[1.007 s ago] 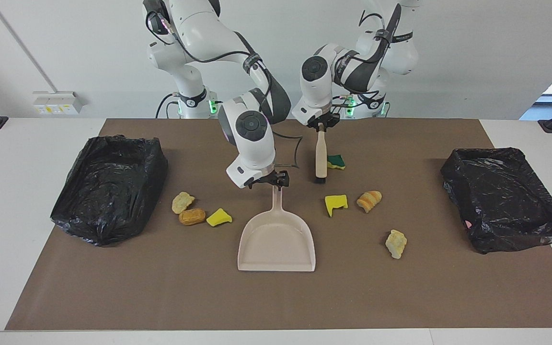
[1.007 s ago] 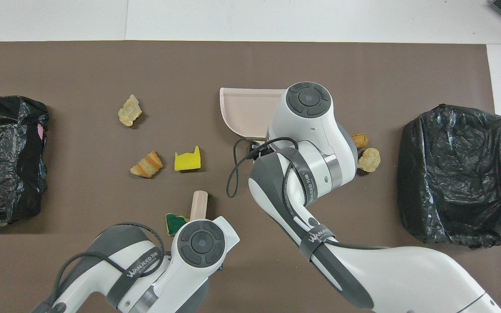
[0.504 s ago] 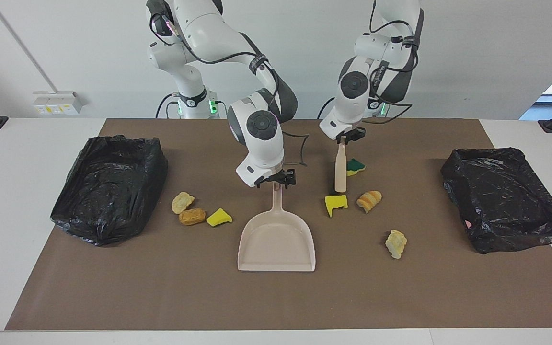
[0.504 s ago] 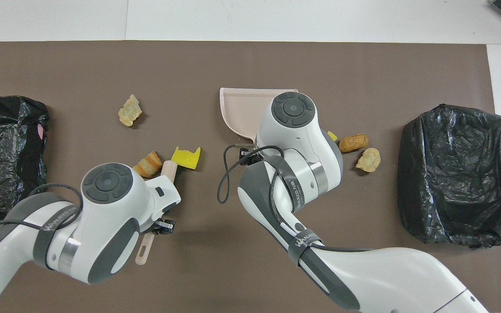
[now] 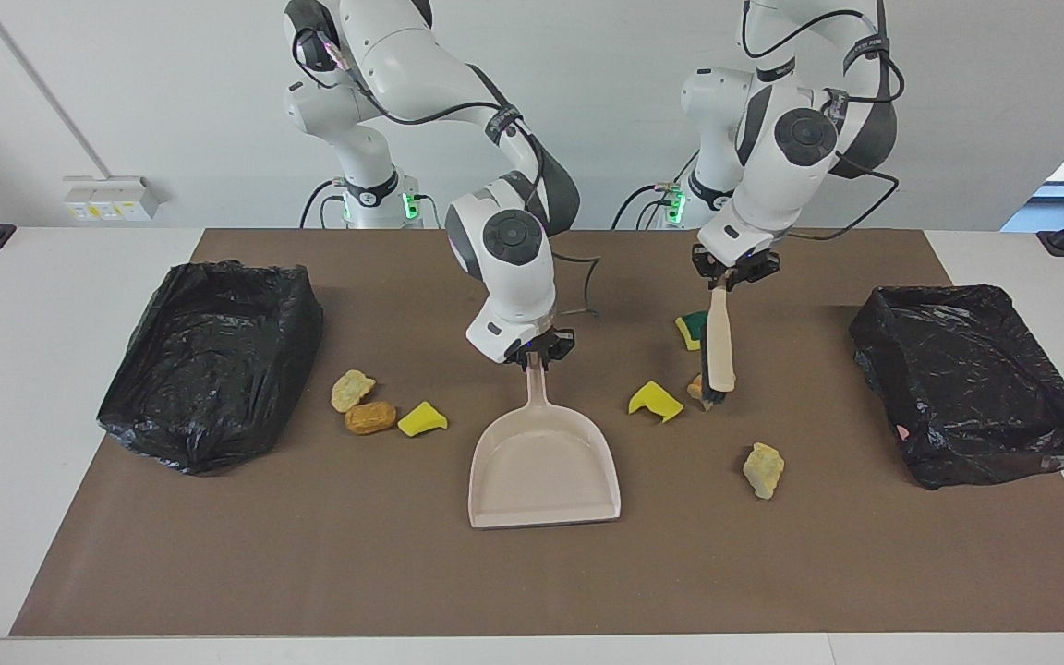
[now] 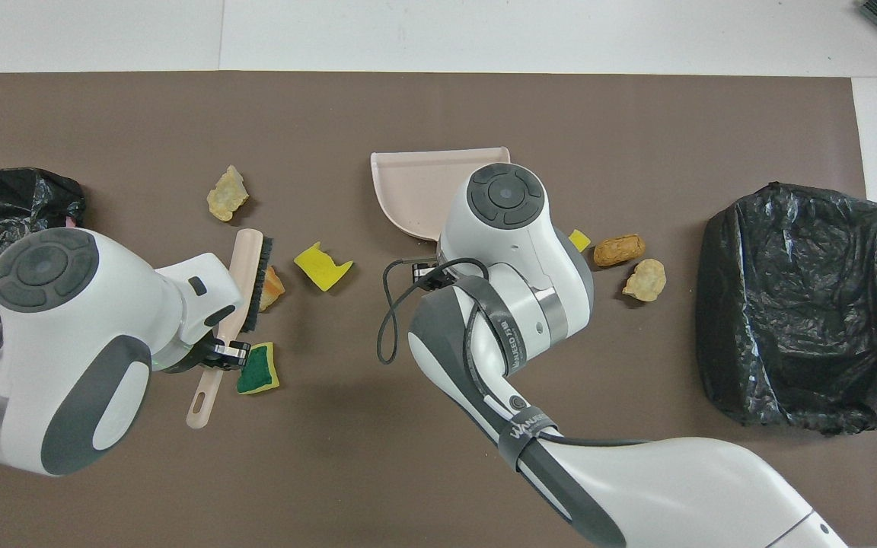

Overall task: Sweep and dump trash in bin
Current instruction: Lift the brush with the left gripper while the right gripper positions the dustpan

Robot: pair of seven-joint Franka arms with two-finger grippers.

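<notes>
Over the mat, left hand [image 5: 735, 271] pinches brush [image 5: 721, 346]; right hand [image 5: 539, 353] pinches dustpan [image 5: 543, 462].

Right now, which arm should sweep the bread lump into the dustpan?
Left. Its left gripper holds the brush, bristles at the bread lump. The right gripper is on the dustpan handle.

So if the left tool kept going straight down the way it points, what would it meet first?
Probably the brown mat, just beside the green-topped sponge bit. The left tool is shut on the brush handle and points down; depth is unclear.
</notes>
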